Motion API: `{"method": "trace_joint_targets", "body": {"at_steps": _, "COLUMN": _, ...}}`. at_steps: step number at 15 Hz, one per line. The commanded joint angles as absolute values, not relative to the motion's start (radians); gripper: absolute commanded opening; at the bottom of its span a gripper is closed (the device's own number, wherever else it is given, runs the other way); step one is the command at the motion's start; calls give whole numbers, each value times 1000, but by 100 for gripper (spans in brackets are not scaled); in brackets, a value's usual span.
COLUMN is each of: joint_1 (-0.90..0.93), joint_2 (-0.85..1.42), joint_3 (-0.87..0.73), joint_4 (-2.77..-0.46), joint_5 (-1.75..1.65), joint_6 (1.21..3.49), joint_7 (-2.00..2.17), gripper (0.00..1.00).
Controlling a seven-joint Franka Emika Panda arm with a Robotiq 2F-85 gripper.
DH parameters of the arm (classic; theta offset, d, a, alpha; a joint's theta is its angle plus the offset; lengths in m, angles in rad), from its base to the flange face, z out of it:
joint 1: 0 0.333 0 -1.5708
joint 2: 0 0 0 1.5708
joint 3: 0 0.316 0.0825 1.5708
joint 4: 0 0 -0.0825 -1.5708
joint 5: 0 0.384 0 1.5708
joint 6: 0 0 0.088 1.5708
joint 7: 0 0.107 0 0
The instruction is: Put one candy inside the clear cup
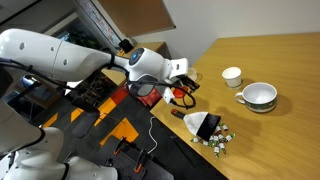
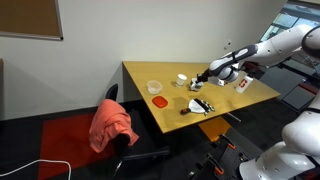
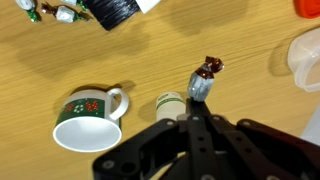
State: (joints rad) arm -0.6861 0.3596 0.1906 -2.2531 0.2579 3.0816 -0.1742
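Because one candy [image 3: 208,70] must travel to the clear cup [image 3: 306,58], the gripper [image 3: 199,92] pinches it between closed fingertips, near the small white cup [image 3: 170,103]. Only the wrist view shows that pinch; in an exterior view the clear cup [image 2: 154,88] stands well left of the gripper [image 2: 205,77], past the small white cup [image 2: 182,79].

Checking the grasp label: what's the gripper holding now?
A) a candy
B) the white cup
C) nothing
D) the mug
A: in the wrist view the gripper is shut on a wrapped candy that sticks out past its fingertips. The mug sits apart on the table.
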Motion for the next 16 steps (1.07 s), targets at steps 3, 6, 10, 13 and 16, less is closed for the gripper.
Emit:
{"method": "trace_joint_targets", "body": {"at_steps": 3, "joint_1": -697, "joint_2": 375, "joint_3": 244, "joint_4": -2219, "joint_5": 277, "joint_6": 3096, "joint_7": -187, "gripper": 0}}
{"method": "trace_joint_targets", "body": {"at_steps": 6, "joint_1": -681, "joint_2": 402, "joint_3": 292, "joint_4": -2142, "joint_5": 277, "joint_6": 3067, "joint_7": -173, "gripper": 0}}
{"method": "trace_joint_targets", "body": {"at_steps": 10, "joint_1": -605, "joint_2": 467, "joint_3": 298, "joint_4": -2019, "joint_5": 250, "joint_6": 3060, "joint_7": -139, "gripper": 0}}
{"method": "trace_joint_targets", "body": {"at_steps": 13, "joint_1": -523, "joint_2": 533, "joint_3": 269, "joint_4": -1938, "joint_5": 229, "joint_6": 3075, "joint_7": -128, "gripper": 0}}
{"method": "trace_joint_targets", "body": {"at_steps": 16, "joint_1": -427, "joint_2": 601, "joint_3": 220, "joint_4": -1874, "joint_5": 212, "joint_6": 3096, "joint_7": -131, "gripper": 0}}
